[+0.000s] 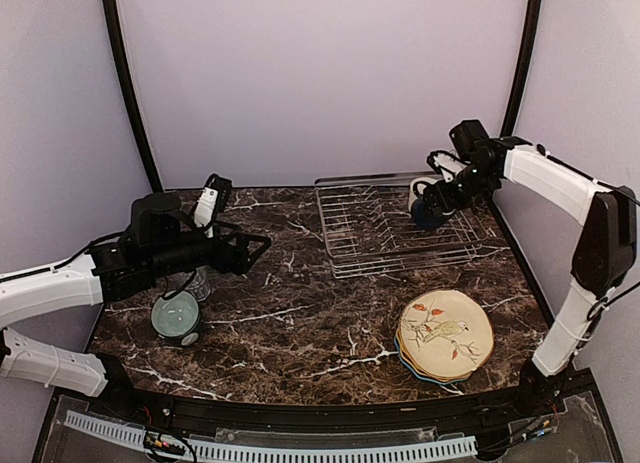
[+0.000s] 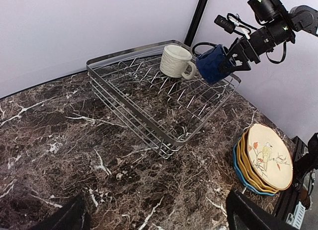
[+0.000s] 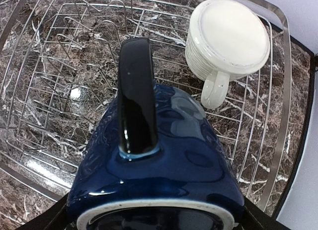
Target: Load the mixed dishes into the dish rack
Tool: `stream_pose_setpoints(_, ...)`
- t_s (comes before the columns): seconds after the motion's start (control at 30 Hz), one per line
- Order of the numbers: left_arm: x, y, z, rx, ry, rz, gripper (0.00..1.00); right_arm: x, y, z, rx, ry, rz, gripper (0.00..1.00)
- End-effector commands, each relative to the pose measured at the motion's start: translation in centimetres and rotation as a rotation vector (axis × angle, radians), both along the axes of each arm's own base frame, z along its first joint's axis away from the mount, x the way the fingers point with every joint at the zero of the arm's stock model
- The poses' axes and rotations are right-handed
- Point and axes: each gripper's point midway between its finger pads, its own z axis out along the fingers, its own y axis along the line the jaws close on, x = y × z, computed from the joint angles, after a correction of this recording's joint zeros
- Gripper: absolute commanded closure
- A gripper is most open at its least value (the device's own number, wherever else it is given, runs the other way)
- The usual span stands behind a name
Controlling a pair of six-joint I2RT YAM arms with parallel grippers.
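Note:
The silver wire dish rack [image 1: 332, 245] stands at the back right of the marble table. A cream mug [image 1: 416, 191] sits upside down in its far right corner. My right gripper [image 1: 447, 197] is shut on the navy mug [image 1: 428, 216] and holds it tilted just above the rack's right end, next to the cream mug [image 3: 228, 36]. In the right wrist view the navy mug [image 3: 164, 160] fills the gap between the fingers, handle up. My left gripper [image 1: 256, 249] hangs open and empty over the table's left half; its fingertips [image 2: 69, 217] frame bare marble.
A clear glass tumbler [image 1: 201, 281] and a mint-green bowl [image 1: 176, 318] sit under my left arm at the left. A stack of scalloped plates [image 1: 445, 335], bird plate on top, lies front right. Black frame posts rise at both back corners.

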Motion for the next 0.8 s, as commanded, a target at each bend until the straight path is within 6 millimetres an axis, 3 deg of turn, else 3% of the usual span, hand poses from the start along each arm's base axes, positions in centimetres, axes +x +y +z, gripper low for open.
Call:
stream_pose_setpoints(0.0,-0.1,0.6,0.7,0.006,-0.027,0.006,0.06,2.1,0.5,1.6,-0.049,-0.063,0.085,1.00)
stream_pose_setpoints(0.37,-0.1,0.5,0.1,0.020,-0.026,0.002,0.06,3.8,0.7,-3.6,-0.138,0.058,0.151,1.00)
stream_pose_setpoints(0.7,-0.2,0.5,-0.7,0.032,-0.010,0.002,0.06,4.5,-1.6,-7.6,-0.292,0.168,0.114,1.00)
stream_pose_setpoints(0.77,-0.2,0.5,-0.8,0.034,-0.009,0.002,0.06,4.6,-1.9,-8.0,-0.301,0.182,0.111,0.94)
